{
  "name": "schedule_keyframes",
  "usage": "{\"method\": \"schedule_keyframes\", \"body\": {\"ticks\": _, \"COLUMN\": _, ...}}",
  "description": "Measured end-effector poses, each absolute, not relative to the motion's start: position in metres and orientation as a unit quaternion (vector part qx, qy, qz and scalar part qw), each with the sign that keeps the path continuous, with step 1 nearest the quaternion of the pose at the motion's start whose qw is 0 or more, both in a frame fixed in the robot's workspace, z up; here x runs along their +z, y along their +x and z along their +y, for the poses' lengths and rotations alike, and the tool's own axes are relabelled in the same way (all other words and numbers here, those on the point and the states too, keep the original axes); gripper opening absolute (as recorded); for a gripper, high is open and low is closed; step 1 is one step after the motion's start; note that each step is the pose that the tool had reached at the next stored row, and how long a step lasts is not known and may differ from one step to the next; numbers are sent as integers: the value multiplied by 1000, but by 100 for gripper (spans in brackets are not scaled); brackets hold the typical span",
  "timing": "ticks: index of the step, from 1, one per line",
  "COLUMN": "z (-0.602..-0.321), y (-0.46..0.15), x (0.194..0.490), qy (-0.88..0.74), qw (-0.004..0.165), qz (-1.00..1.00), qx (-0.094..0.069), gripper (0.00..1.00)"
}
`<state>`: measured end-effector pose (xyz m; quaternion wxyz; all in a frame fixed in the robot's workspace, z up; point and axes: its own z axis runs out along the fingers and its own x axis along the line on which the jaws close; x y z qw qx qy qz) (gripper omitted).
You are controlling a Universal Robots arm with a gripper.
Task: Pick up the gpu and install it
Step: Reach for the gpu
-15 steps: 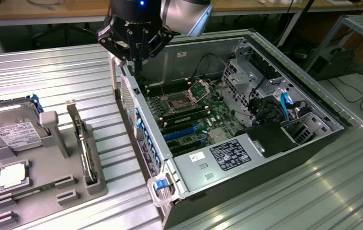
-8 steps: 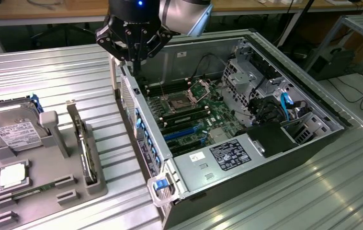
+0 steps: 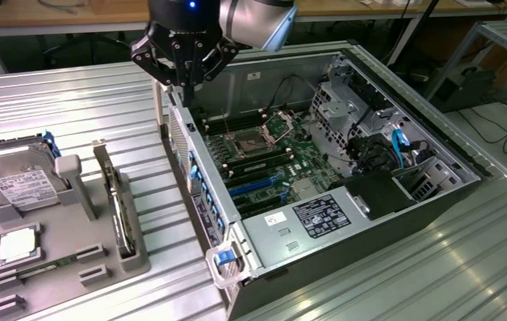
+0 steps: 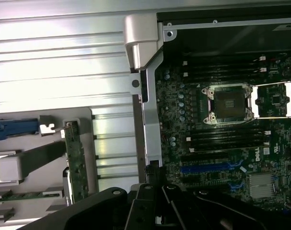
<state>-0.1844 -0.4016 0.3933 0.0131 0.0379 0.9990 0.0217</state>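
**A:** Where is the thin black gpu card with the silver end bracket [image 3: 118,200]?

**B:** It stands on edge in the grey plastic holder [image 3: 120,267] beside the open black computer case [image 3: 343,267], untouched.

**A:** And the claw [image 3: 184,83]?

**B:** Pinched narrow and empty, above the case wall nearest the holder. Pickup hasn't begun; it needs wider fingers over the card.

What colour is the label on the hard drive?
The label is white; exterior view shows it best.
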Motion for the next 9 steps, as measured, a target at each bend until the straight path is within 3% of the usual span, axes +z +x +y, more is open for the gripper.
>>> {"method": "schedule_keyframes", "body": {"ticks": 9, "z": -402, "y": -188, "x": 393, "qy": 38, "qw": 13, "qz": 999, "qx": 22, "gripper": 11}}
